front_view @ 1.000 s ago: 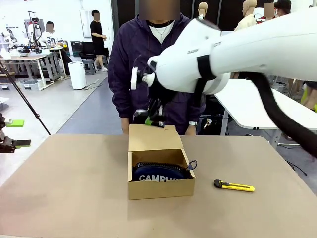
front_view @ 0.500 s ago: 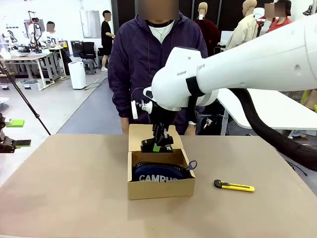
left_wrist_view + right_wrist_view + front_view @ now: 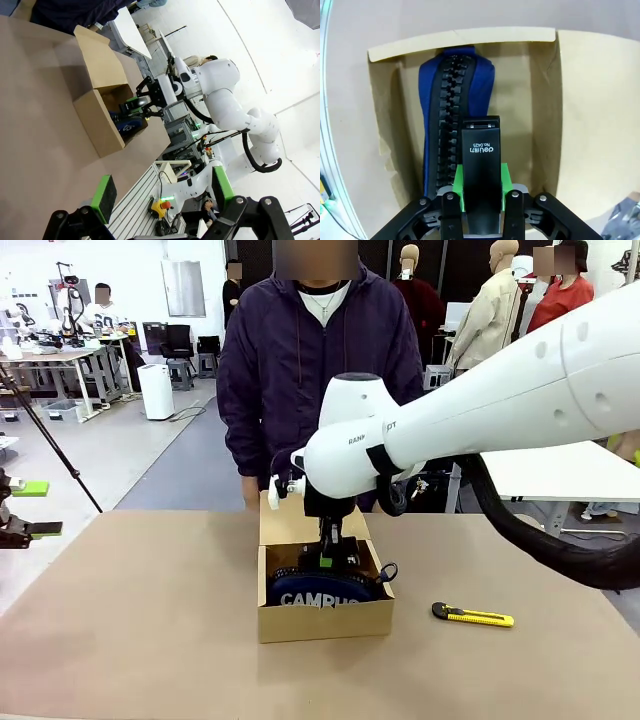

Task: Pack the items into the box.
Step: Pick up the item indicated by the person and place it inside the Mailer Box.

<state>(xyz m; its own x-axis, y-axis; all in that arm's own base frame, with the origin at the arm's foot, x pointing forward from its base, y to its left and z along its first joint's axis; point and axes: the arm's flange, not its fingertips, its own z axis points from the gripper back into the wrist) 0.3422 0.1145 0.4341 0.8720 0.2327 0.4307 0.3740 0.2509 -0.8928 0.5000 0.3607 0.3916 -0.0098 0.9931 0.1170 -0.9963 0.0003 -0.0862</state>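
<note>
Stapler (image 3: pixel 480 160) hangs over the box's (image 3: pixel 470 37) open top, pinched in our right gripper (image 3: pixel 327 552); our left gripper's (image 3: pixel 162 192) jaws stand spread.

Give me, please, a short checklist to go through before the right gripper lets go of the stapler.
1. The stapler is clamped in the right gripper: ok.
2. That gripper is over the open box: ok.
3. The lid flap stands up, out of the way: ok.
4. Bare floor is free beside the pouch: ok.
5. The stapler touches the box floor: cannot tell.
6. The left gripper is open and away from the box: ok.
</note>
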